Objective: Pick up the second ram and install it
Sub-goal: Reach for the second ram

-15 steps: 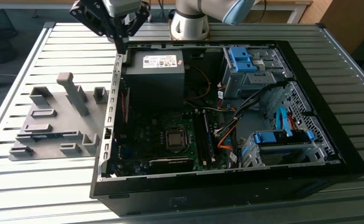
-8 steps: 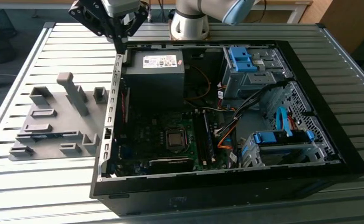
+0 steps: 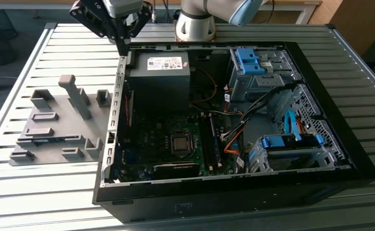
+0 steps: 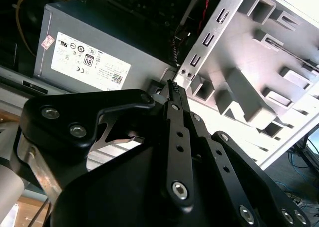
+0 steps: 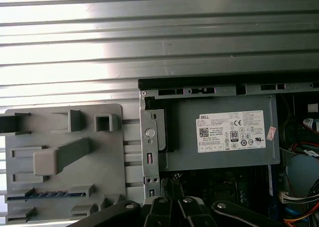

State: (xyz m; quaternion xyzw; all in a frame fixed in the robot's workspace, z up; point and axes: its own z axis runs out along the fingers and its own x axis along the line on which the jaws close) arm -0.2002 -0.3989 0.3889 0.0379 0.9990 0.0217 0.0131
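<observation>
Gripper (image 3: pixel 121 47) poised over the rear corner of the open computer case (image 3: pixel 366 163), beside the power supply (image 3: pixel 158 82) — fingers drawn together, holding nothing. The second ram (image 5: pixel 50 193) sits in a slot of the grey fixture tray (image 3: pixel 54 105), outside the case on the exterior view's left — well apart from the fingertips, its long axis crosswise to the case wall.

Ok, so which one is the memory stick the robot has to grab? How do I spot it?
Find the big open computer case on the slatted table; on the exterior view's left of it lies a flat grey holder plate with blocks and slots. The second ram stands on edge in one long slot there, a thin blue-green strip among plain grey plastic.
</observation>
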